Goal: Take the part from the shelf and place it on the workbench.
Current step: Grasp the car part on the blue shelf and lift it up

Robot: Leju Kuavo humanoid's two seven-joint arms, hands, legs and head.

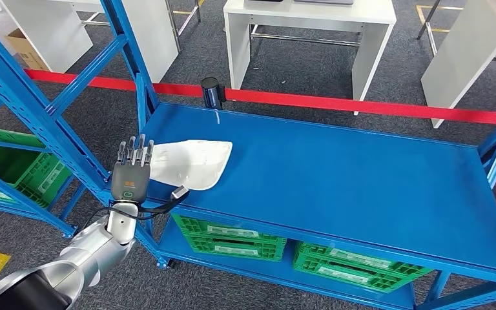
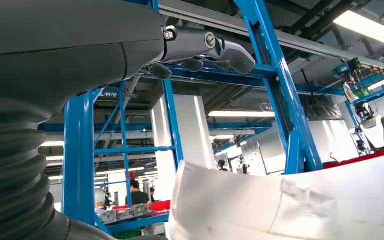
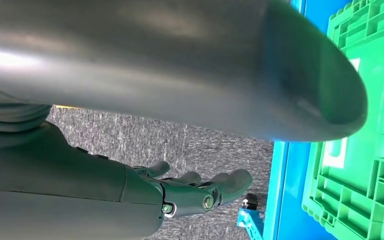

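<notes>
The white curved part (image 1: 190, 163) lies flat on the blue shelf top (image 1: 336, 174), near its left end. My left hand (image 1: 131, 171) is at the part's left edge with its fingers stretched straight, held apart from it. In the left wrist view the fingers (image 2: 215, 47) reach out above the white part (image 2: 300, 205) without closing on it. My right hand (image 3: 190, 190) hangs low beside the frame with its fingers loosely extended and nothing in them.
Blue uprights (image 1: 51, 123) rise just left of my left hand. Green crates (image 1: 229, 237) sit on the lower shelf, and another (image 1: 13, 161) at the far left. A red barrier tape (image 1: 336, 103) on a black post (image 1: 212, 92) runs behind, with white tables (image 1: 310, 32) beyond.
</notes>
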